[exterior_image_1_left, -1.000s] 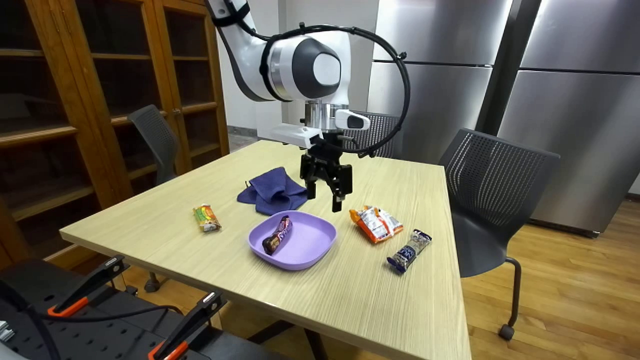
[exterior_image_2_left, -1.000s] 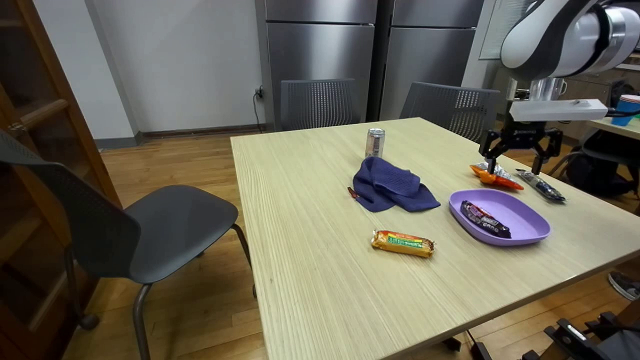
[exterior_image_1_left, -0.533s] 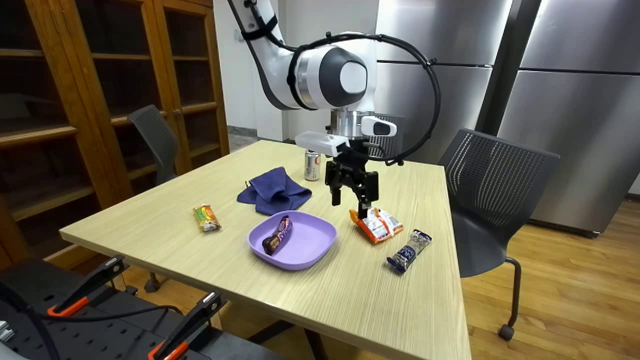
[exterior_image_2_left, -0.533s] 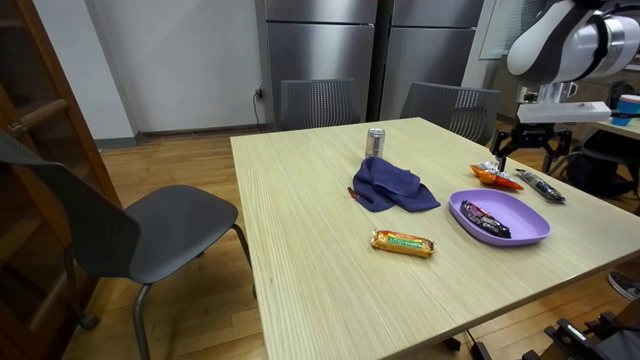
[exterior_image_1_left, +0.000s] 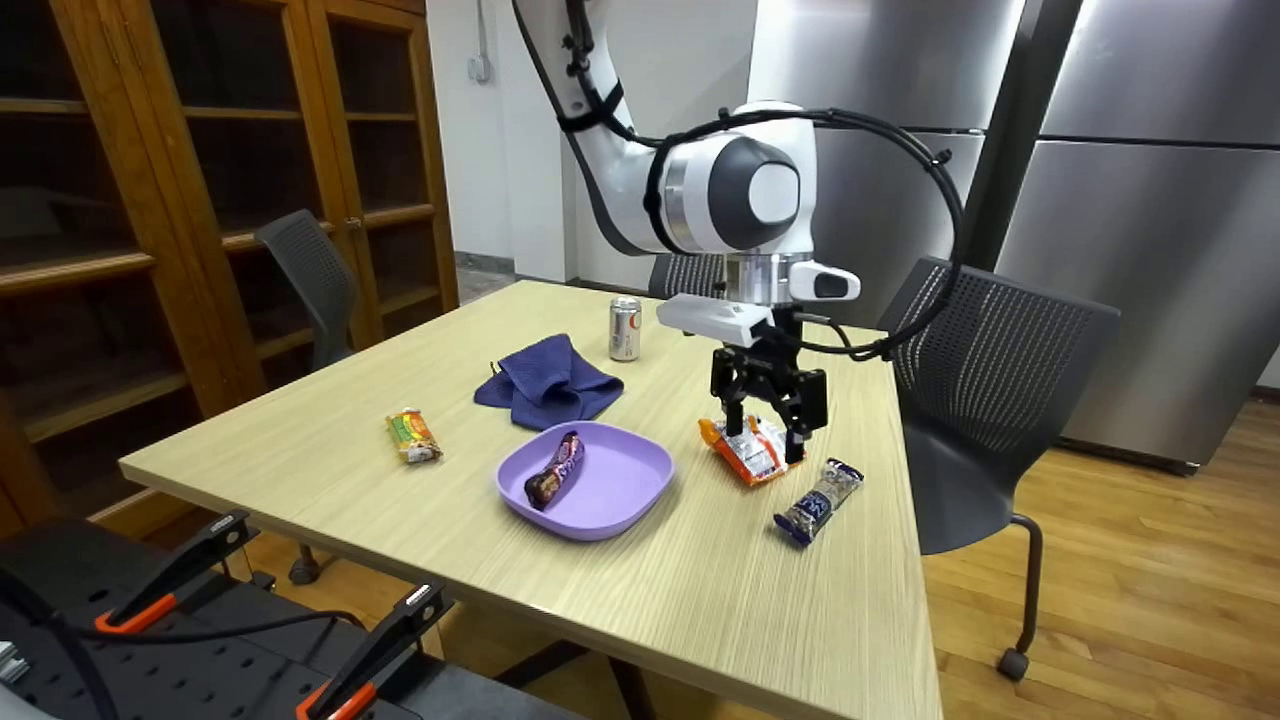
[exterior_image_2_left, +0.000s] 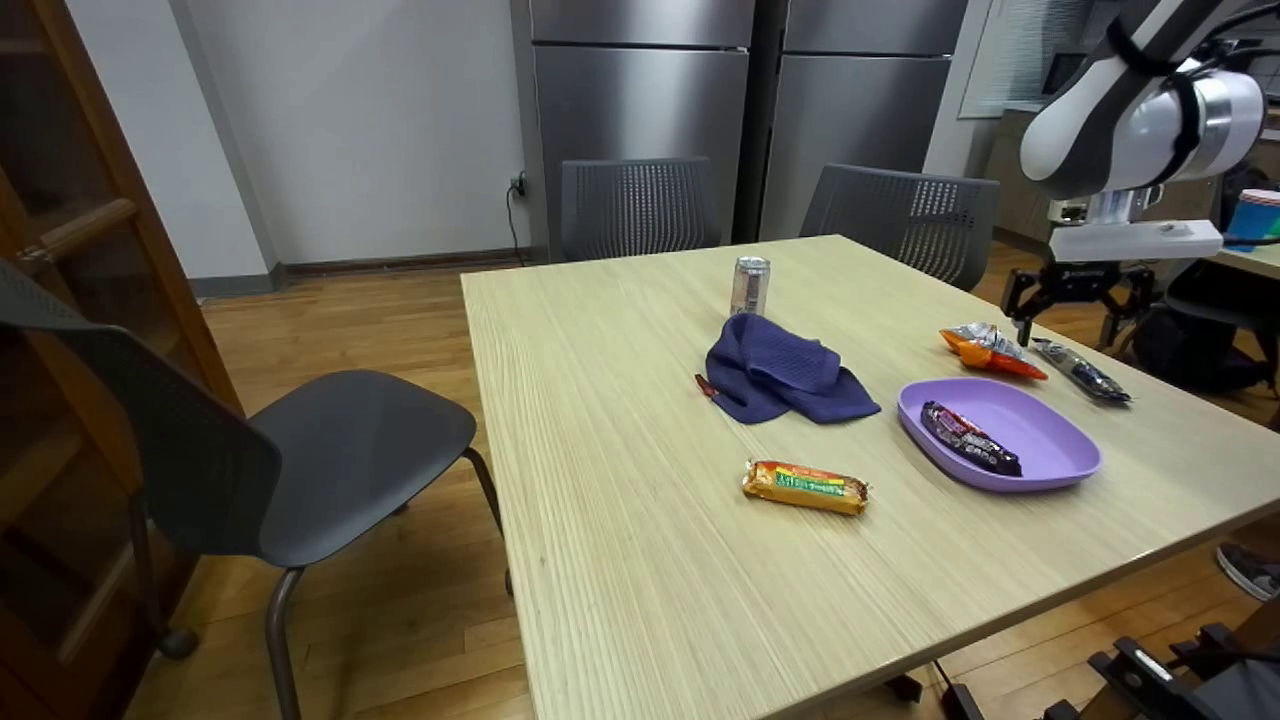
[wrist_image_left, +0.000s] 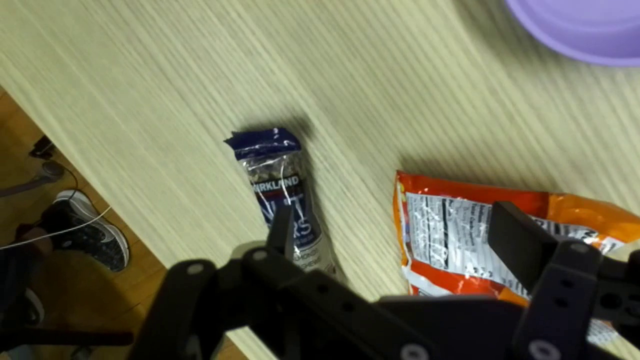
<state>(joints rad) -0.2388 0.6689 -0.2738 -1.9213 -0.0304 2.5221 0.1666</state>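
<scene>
while the gripper (wrist_image_left: 392, 225) hangs low over the table (wrist_image_left: 165, 165), its two fingers (wrist_image_left: 515, 240) spread well apart, the wrist view shows one in front of a nut bar (wrist_image_left: 299, 215) and the other in front of an orange bag (wrist_image_left: 445, 235); whether either finger touches cannot be told. nut bar and bag lie near each other, apart, on the table. only this close view makes the word "kirkland" on the nut bar readable, and it catches just the edge of a purple plate (wrist_image_left: 580, 47). both exterior views show the plate whole, with a dark bar (exterior_image_1_left: 555, 470) lying in it. farther from the gripper, a can (exterior_image_1_left: 625, 330) stands upright near a rumpled blue towel (exterior_image_2_left: 785, 375), which hides the can's foot in an exterior view. a yellow bar (exterior_image_2_left: 805, 487) lies well apart, past the plate. grey chairs (exterior_image_2_left: 640, 205) stand around the table, and steel fridges (exterior_image_2_left: 640, 130) rise behind two of them. a blue cup (exterior_image_2_left: 1255, 222) appears in an exterior view alone. the wrist view picks up a black shoe (wrist_image_left: 92, 230) below.
</scene>
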